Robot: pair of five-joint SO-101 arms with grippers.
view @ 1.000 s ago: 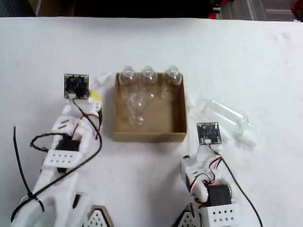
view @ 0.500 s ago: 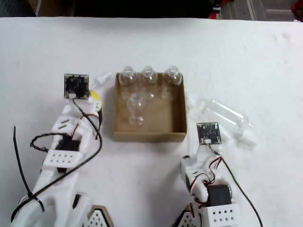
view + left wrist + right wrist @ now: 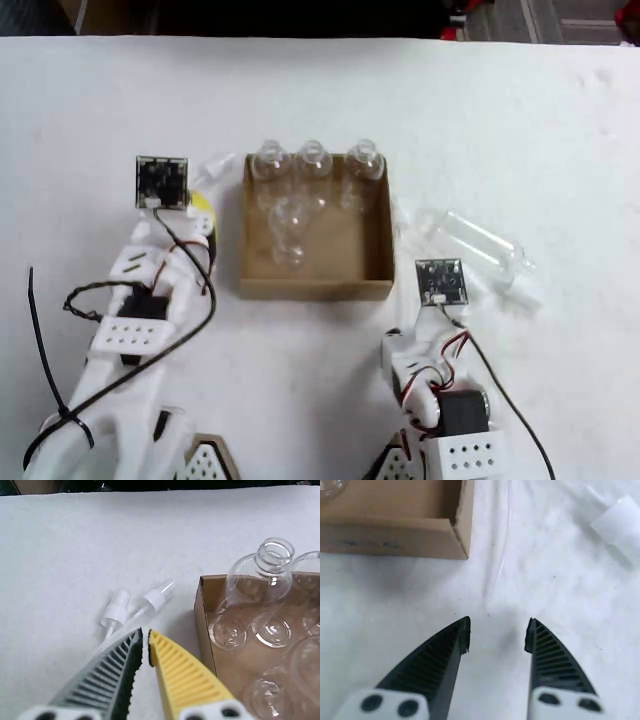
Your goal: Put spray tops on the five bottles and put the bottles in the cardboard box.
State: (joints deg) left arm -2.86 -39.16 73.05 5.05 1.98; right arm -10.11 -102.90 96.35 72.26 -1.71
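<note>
A cardboard box point(image 3: 315, 289) in the middle of the table holds several clear bottles point(image 3: 311, 160) with open necks, three in a row at its far wall. One more clear bottle point(image 3: 480, 245) lies on its side to the right of the box. Two white spray tops point(image 3: 116, 611) point(image 3: 156, 596) lie on the table left of the box point(image 3: 204, 615). My left gripper point(image 3: 145, 639), grey and yellow, is shut and empty just short of them. My right gripper point(image 3: 497, 632) stands open over bare table near the box's front right corner point(image 3: 461, 535), with a white spray top point(image 3: 619, 524) beyond it.
A thin clear tube point(image 3: 499, 550) lies on the table ahead of the right gripper. White table stretches behind and to both sides of the box. Both arms' bodies point(image 3: 130, 330) point(image 3: 440, 400) occupy the near edge.
</note>
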